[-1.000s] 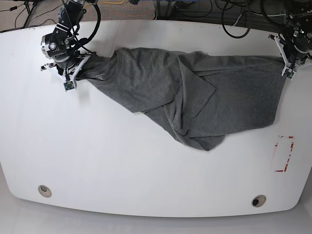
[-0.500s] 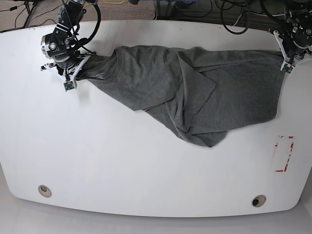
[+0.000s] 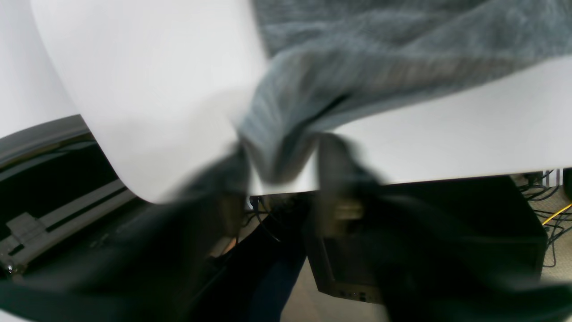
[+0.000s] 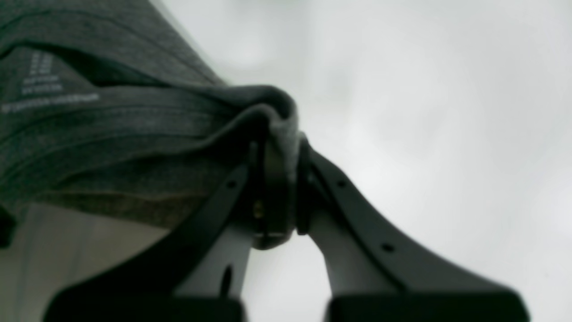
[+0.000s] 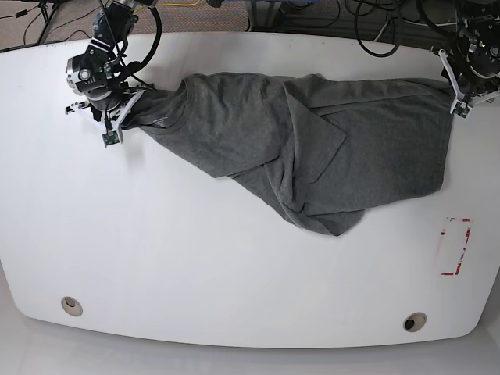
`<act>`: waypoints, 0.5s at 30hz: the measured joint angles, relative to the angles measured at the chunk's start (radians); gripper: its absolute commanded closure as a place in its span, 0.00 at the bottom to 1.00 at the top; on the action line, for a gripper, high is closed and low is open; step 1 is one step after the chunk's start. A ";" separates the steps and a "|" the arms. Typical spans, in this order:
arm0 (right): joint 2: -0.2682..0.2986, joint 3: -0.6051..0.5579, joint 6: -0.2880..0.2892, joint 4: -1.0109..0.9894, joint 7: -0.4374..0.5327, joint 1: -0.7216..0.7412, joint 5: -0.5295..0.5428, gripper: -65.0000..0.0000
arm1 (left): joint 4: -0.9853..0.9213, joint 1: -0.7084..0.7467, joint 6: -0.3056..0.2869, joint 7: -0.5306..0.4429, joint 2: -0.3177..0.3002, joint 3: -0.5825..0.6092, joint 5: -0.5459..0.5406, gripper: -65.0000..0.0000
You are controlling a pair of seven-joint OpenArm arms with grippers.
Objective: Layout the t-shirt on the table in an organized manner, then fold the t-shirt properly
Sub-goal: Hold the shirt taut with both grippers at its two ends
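Compared with a second ago, the far right corner of the plain heather-grey soft-knit t-shirt (image 5: 312, 148) has barely moved, and the left end effector (image 5: 461, 100) is now opening at the far right corner of the glossy white curved-edge counter (image 5: 195, 258); the right end effector (image 5: 117, 117) at the far left has not moved. In the left wrist view that end effector (image 3: 279, 179) is motion-blurred, its two dark fingers (image 3: 337, 179) standing apart with a bunched fold of grey cloth between them, and whether they press the cloth cannot be told. In the right wrist view the right end effector (image 4: 281, 179) is pinched tight on a rolled fold of the shirt, its black curved fingers (image 4: 272, 188) almost meeting; faint pale printed text inside the garment is too blurred to read. The shirt lies across the far half of the counter, stretched between both arms, creased, with a folded flap at the middle and a lobe sagging toward the near side. A red-and-white sticker (image 5: 455, 246) lies at the right, and two round metal grommets (image 5: 72, 305) sit near the near edge. Dark cables (image 5: 375, 31) beyond the far edge are cut off.
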 measured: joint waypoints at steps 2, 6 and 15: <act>0.000 0.000 0.000 0.000 0.000 0.002 0.000 1.00 | 0.000 0.000 0.000 0.000 0.000 0.000 0.001 0.21; 0.000 0.000 0.000 0.000 0.000 0.005 0.000 1.00 | 0.000 -0.003 0.000 0.000 0.000 0.000 0.000 0.24; 0.000 0.000 0.000 0.000 0.000 0.017 0.000 1.00 | -0.001 -0.163 0.000 0.006 0.003 0.002 -0.004 0.25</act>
